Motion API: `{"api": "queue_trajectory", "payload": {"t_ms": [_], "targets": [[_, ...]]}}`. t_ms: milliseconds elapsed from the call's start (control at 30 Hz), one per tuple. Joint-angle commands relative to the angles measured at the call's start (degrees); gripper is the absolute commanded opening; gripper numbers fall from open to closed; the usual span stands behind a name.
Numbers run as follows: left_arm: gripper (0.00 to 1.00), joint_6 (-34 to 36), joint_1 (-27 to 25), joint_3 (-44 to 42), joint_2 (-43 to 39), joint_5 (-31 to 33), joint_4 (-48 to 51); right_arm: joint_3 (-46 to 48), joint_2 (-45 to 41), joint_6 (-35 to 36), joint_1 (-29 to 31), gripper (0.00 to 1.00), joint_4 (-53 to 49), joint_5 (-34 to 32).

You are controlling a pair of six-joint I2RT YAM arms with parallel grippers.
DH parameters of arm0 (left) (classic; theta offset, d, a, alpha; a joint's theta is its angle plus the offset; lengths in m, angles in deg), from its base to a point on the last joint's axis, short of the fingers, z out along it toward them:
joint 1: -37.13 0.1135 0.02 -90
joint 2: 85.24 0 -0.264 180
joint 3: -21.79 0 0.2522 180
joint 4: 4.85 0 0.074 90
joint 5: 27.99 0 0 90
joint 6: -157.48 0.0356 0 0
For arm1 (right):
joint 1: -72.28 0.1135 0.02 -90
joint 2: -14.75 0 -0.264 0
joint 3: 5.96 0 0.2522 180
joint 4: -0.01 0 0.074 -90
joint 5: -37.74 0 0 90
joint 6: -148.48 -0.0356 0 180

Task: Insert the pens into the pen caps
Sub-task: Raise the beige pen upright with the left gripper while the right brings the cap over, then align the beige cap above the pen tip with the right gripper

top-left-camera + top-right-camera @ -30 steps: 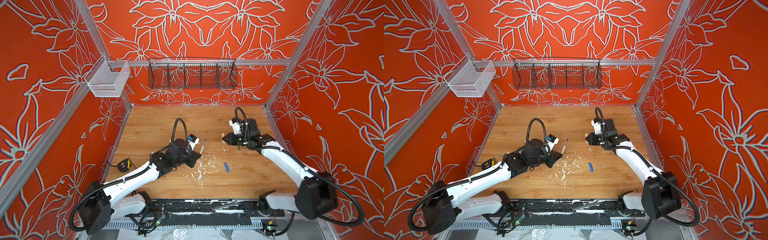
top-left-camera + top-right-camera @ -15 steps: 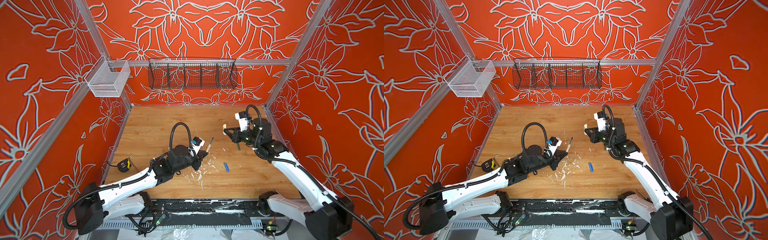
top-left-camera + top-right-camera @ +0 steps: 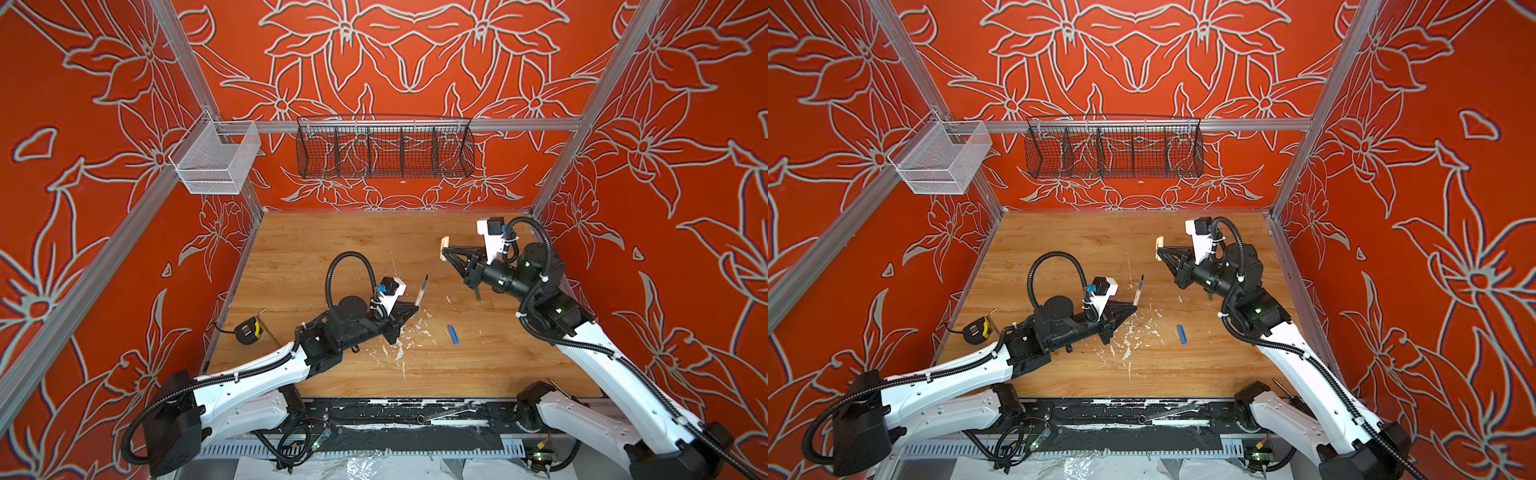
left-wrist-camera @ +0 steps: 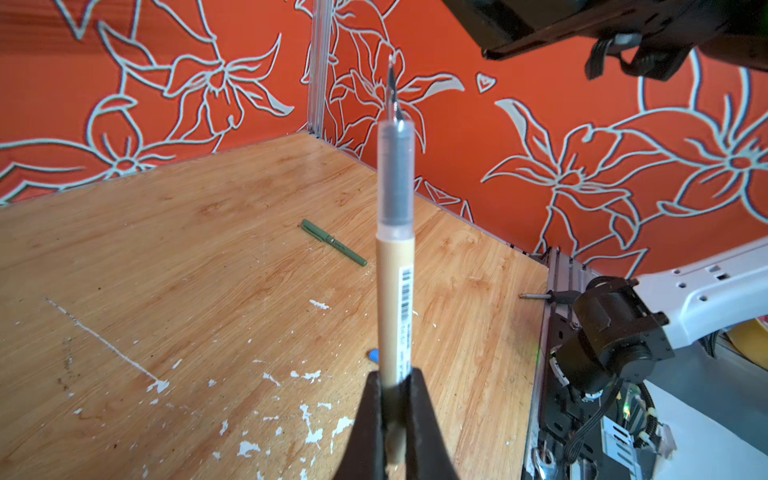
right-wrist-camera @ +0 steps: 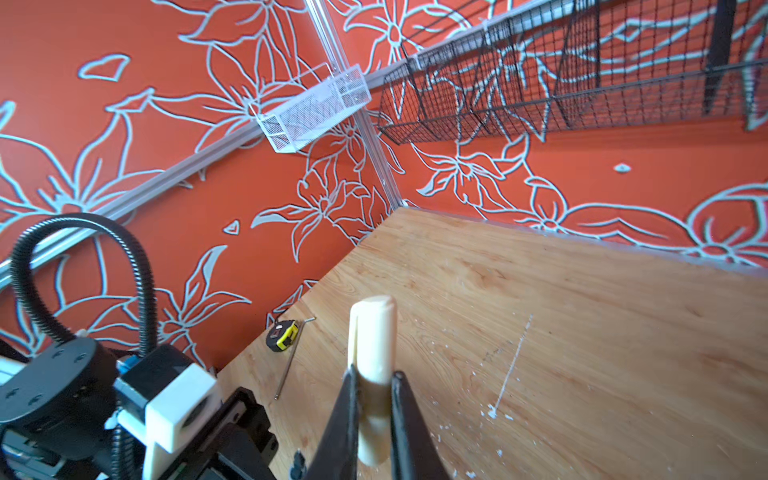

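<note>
While your left claw [image 4: 395, 376] clamps the beige pen [image 4: 395, 266] and your right claw [image 5: 372, 376] pinches the beige cap [image 5: 372, 332], they hang well apart above the desk [image 3: 332, 249], so this pair isn't joined yet.

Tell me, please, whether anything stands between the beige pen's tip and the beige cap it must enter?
Nothing visible does: only open air lies between the beige pen in the left gripper and the beige cap in the right gripper.
</note>
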Motion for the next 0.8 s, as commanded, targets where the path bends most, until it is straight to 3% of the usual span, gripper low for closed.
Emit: {"api": "queue_trajectory", "payload": {"t_ms": [0, 767], "targets": [[0.0, 0.15, -0.17, -0.04, -0.81, -1.21, -3.64, 0.63, -0.36, -2.03, 1.99, 0.15, 7.47, -0.74], [0.0, 0.63, -0.23, -0.49, -5.0, 0.82, -1.35, 6.26, 0.24, -8.54, 7.93, 0.15, 19.12, -2.35]]}}
